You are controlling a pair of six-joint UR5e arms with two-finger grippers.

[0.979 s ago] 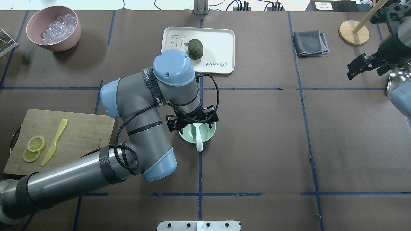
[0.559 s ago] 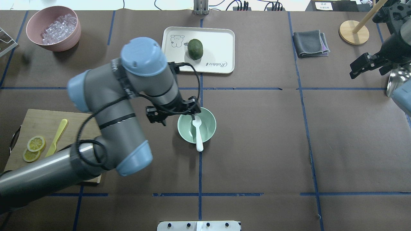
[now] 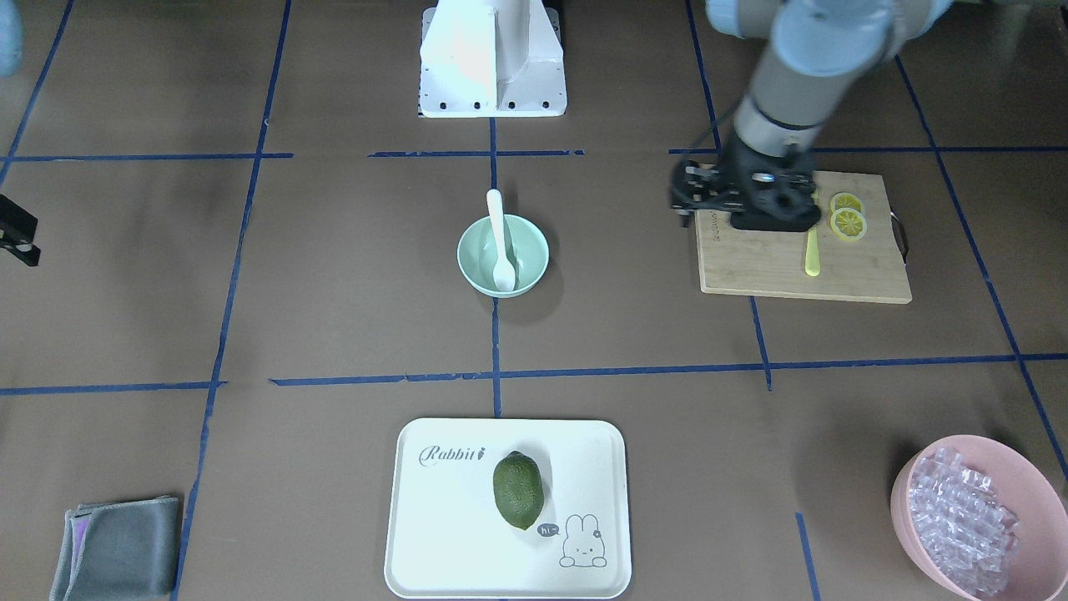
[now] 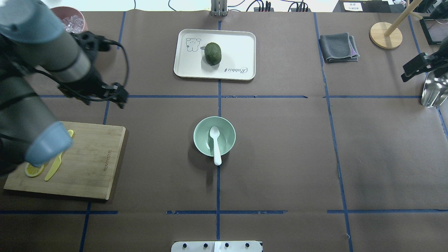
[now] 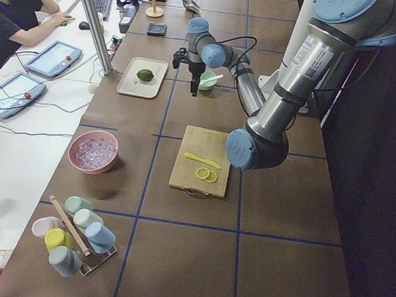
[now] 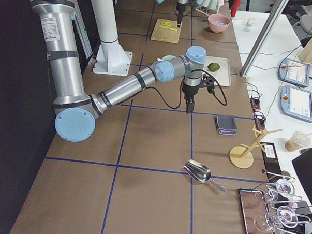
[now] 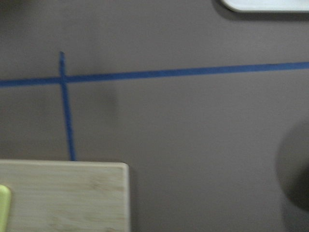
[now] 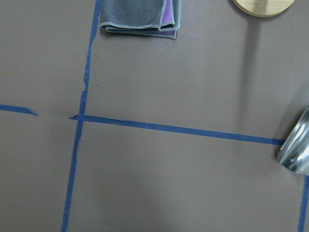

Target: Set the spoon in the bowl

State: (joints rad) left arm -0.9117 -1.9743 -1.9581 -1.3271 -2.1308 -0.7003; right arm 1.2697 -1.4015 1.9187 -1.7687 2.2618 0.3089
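The white spoon (image 4: 215,142) lies in the mint-green bowl (image 4: 201,140) at the table's middle, scoop inside and handle end over the near rim. Both show in the front view too, the spoon (image 3: 501,242) in the bowl (image 3: 534,259). My left gripper (image 4: 105,93) hangs open and empty well left of the bowl, above the cutting board's far corner (image 3: 743,200). My right gripper (image 4: 416,66) is at the far right edge, empty, and its jaws look apart.
A white tray (image 4: 241,45) with a green fruit (image 4: 212,53) stands behind the bowl. The cutting board (image 4: 91,157) holds a yellow knife (image 4: 56,164) and lemon slices (image 4: 34,169). A pink bowl of ice (image 3: 959,517), a grey cloth (image 4: 337,47), a wooden stand (image 4: 385,35) and a metal scoop (image 4: 432,91) are further off.
My left arm has drawn back from over the bowl to the far left, gripper open. The spoon stays in the bowl. My right gripper has drifted a little to the right.
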